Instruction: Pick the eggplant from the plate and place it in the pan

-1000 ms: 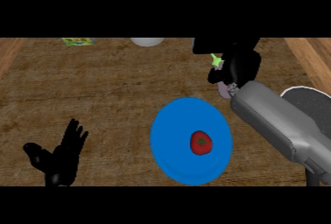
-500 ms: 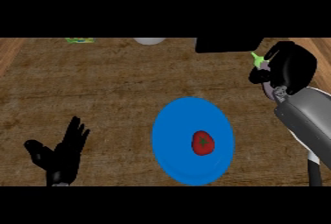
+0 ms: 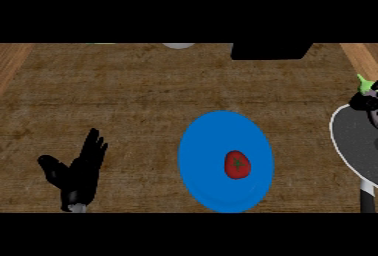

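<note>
Right of the blue plate (image 3: 214, 195), over the pan (image 3: 354, 145), the right hand (image 3: 367, 102) curls round the eggplant (image 3: 363, 82), probably light, smooth, best held mid-body.

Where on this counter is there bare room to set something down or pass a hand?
Widest bare stretch: the counter between the resting open left hand and the blue plate, running up toward the far edge. The strip between plate and pan is narrow. The right edge is crowded: the right hand hangs over the pan.
</note>
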Tool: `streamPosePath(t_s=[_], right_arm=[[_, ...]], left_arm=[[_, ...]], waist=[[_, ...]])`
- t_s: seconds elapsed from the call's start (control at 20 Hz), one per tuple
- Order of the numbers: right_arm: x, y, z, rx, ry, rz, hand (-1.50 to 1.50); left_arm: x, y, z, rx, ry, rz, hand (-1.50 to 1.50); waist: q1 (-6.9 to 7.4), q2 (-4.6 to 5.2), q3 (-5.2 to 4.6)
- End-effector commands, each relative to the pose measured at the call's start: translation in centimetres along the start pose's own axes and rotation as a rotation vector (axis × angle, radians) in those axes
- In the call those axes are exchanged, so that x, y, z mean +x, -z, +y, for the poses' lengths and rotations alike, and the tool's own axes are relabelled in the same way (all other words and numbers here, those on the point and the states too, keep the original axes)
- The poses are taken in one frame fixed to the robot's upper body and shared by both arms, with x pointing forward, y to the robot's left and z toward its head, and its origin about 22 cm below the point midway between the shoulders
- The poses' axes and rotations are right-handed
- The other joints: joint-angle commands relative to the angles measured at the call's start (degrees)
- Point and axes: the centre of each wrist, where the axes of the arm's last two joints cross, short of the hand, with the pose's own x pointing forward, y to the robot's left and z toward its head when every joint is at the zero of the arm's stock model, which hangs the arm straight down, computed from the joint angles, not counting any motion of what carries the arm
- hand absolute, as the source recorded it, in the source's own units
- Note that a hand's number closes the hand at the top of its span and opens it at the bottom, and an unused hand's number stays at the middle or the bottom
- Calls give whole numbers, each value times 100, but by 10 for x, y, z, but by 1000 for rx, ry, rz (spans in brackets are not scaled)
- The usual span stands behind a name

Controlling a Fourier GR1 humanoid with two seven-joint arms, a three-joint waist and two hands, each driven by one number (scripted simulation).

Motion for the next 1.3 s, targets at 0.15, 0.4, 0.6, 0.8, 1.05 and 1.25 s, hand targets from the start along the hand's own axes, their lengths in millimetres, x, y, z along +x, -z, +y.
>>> streamPosePath(t_s=[0.15, 0.4, 0.6, 0.8, 1.05, 1.25], right_arm=[[-72, 44, 15, -34, 83, 113, 150], [-141, 41, 36, -51, -143, 196, 150], [-151, 47, 34, 212, -13, 231, -150], [-164, 54, 33, 167, -14, 169, -150], [-133, 63, 28, 65, 307, 133, -150], [-126, 71, 17, 23, 606, 133, -150]], left_arm=[[11, 6, 4, -41, 14, 22, 0], [-3, 2, -14, -49, 11, 0, 0], [-1, -3, -12, -36, 7, 11, 0], [4, 3, 1, -51, 17, 7, 0], [-4, 4, -9, -40, 12, 17, 0], [-4, -3, -6, -28, 0, 23, 0]], waist=[[182, 72, 5], [277, 128, 9], [271, 109, 30], [326, 122, 26], [237, 109, 40], [137, 56, 45]])
